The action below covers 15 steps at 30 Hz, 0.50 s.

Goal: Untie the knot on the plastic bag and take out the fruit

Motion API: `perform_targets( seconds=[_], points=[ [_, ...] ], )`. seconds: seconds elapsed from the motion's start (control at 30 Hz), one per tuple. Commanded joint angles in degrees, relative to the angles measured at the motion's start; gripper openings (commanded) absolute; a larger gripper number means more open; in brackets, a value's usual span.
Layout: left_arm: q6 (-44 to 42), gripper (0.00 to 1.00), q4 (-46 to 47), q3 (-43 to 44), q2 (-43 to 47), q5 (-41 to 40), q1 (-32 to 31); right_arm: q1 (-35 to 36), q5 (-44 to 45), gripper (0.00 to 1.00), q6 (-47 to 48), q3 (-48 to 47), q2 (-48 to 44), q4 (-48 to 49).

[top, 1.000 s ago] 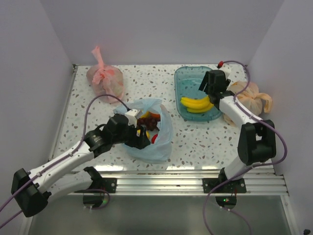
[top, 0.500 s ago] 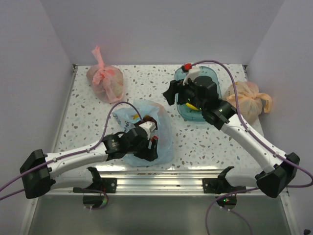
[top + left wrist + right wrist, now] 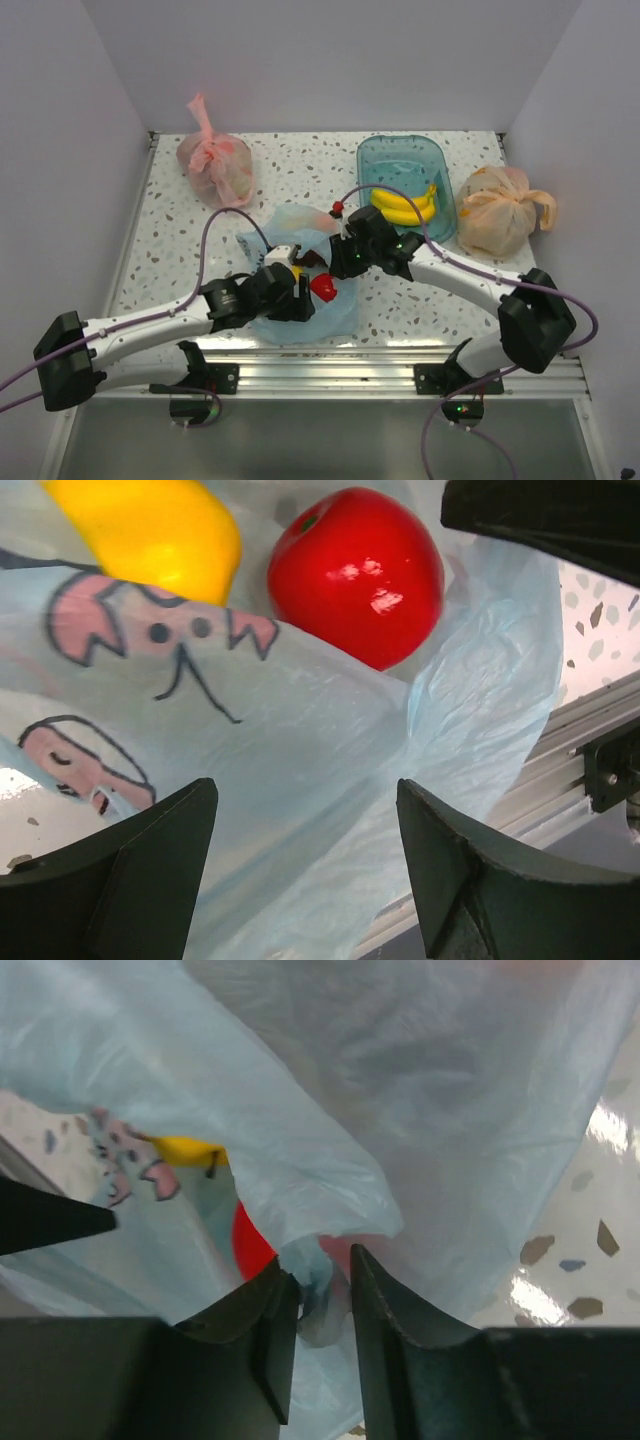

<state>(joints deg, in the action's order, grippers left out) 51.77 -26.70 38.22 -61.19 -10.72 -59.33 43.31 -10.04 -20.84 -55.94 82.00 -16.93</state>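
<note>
The light blue plastic bag (image 3: 330,305) lies open near the table's front, its printed film (image 3: 300,740) filling the left wrist view. Inside it are a red apple (image 3: 323,289) (image 3: 355,575) and a yellow fruit (image 3: 150,530) (image 3: 185,1150). My left gripper (image 3: 300,297) (image 3: 305,850) stands open at the bag's near side, with film spread between its fingers. My right gripper (image 3: 342,262) (image 3: 320,1270) is at the bag's right rim, its jaws drawn close on a crumpled fold of the film, the apple (image 3: 250,1245) just in front and to the left. The banana bunch (image 3: 405,207) lies in the teal tray (image 3: 375,160).
A knotted pink bag (image 3: 215,168) sits at the back left. A knotted orange bag (image 3: 495,215) sits at the right, beside the tray. The aluminium rail (image 3: 400,355) runs along the table's front edge, just below the blue bag.
My right arm swung from the teal tray, where the bananas now lie, over to the blue bag, and its jaws narrowed onto the rim. The left gripper stayed open at the bag.
</note>
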Motion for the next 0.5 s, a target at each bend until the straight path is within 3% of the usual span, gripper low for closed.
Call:
perform_targets(
  seconds=[0.0,0.23,0.47],
  points=[
    [4.5,0.78,-0.9,-0.9,0.7,-3.7,-0.2,-1.4,5.5,0.29,-2.6,1.7,1.1,-0.4],
    [9.8,0.98,2.7,-3.2,4.1,-6.2,3.1,-3.6,4.7,0.17,-4.8,2.2,5.5,-2.8],
    [11.3,1.00,8.1,-3.7,2.0,-6.1,9.1,-3.6,-1.1,0.16,-7.9,2.8,8.5,5.9]
  ],
)
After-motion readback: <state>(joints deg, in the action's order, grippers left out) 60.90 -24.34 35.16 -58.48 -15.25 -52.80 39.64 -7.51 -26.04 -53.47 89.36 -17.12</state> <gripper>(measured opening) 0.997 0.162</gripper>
